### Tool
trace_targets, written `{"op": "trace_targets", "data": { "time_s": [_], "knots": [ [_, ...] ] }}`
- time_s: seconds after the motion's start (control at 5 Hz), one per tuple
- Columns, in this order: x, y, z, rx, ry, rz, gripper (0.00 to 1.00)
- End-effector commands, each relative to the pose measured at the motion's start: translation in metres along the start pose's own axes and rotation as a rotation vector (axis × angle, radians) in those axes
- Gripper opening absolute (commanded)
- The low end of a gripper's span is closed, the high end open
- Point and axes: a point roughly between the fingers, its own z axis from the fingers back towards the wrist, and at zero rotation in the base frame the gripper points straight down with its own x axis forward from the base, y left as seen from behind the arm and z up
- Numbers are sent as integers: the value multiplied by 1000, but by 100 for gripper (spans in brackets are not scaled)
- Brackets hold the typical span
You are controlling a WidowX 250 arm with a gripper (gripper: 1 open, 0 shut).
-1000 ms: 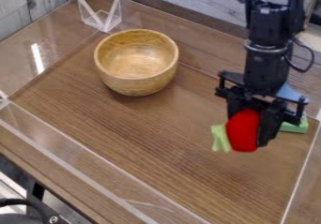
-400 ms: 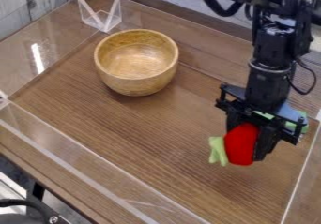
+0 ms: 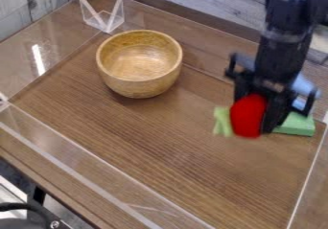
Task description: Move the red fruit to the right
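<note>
The fruit (image 3: 248, 115) is at the right of the scene, under the arm, with its leaf (image 3: 223, 121) pointing left. It looks pinched in the hand (image 3: 252, 111): the dark fingers come down around its red body, neither spread wide nor pressed together, and the fruit fills the space between them. Holding it by the body makes sense, since that part is thicker and likely firmer, while the leaf sticks out free of the grip. Whether its underside clears the table (image 3: 141, 156) cannot be told from this one view.

Just beside it on the right lies the green block (image 3: 296, 125), its left part hidden behind fruit and hand. The arm (image 3: 271, 43) reaches in from the far right, above the fruit, which leaves the near side open to view but hides what lies behind.

The bowl (image 3: 138, 63) stands farther left and on the far side, well apart from the fruit, so it should not hinder a move to the right. At the far left is a clear, angular thing (image 3: 103, 16), also out of the way.

The step in hand seems to be carrying or placing the fruit. Any further shift right calls for enough lift to pass the block; kept low, the fruit could nudge it or be set down tilted against it.
</note>
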Motion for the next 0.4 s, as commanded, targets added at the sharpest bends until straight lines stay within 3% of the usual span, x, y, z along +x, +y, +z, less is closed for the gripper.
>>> {"op": "trace_targets", "data": {
  "time_s": [0.0, 0.2],
  "knots": [
    [-1, 10, 46, 21, -74, 17, 0],
    [-11, 29, 49, 34, -70, 35, 0]
  ]
}}
